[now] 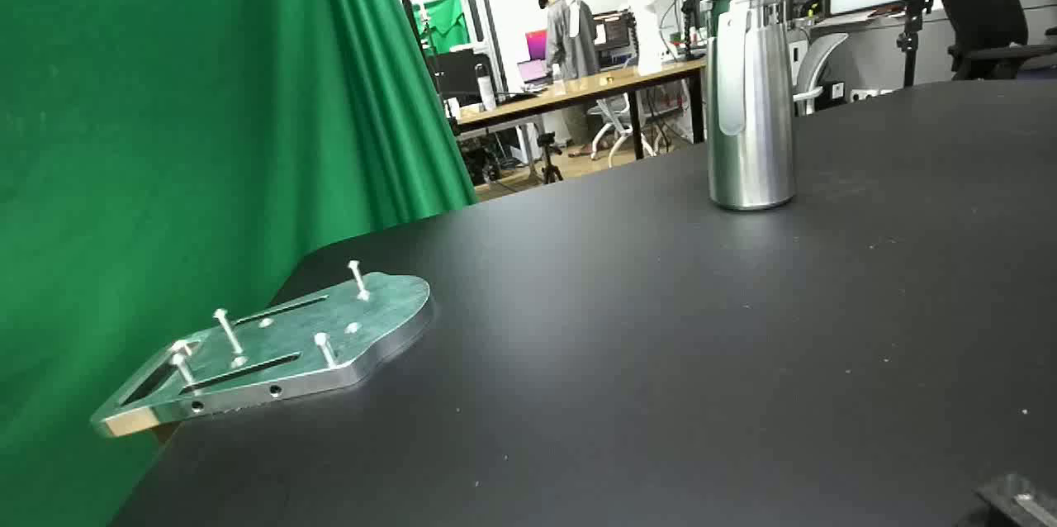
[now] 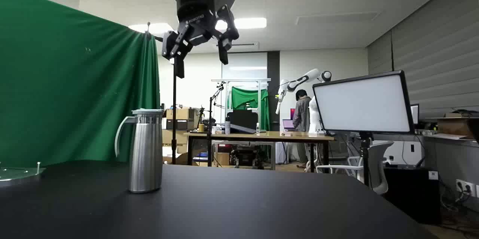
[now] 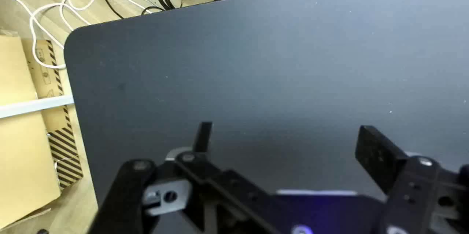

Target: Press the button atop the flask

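The flask (image 1: pixel 764 122) stands upright on the black table (image 1: pixel 661 362). It is a shiny silver cylinder with a curved side handle and a pale cap. It also shows in an exterior view (image 2: pixel 146 160), where the cap (image 2: pixel 148 111) is seen from the side. A separate button on the cap cannot be made out. My gripper (image 2: pixel 202 66) hangs high above the table, above the flask's top and to its right in that view. Its two black fingers are spread with nothing between them. In the wrist view the gripper (image 3: pixel 285 129) is open over bare tabletop, and the flask is out of view.
A metal plate (image 1: pixel 330 329) with upright pegs lies at the table's edge beside a green curtain (image 1: pixel 206 97). It partly shows at an exterior view's left edge (image 2: pixel 18 173). A light panel (image 2: pixel 363 104) stands beyond the table. Cables (image 3: pixel 66 6) lie on the floor.
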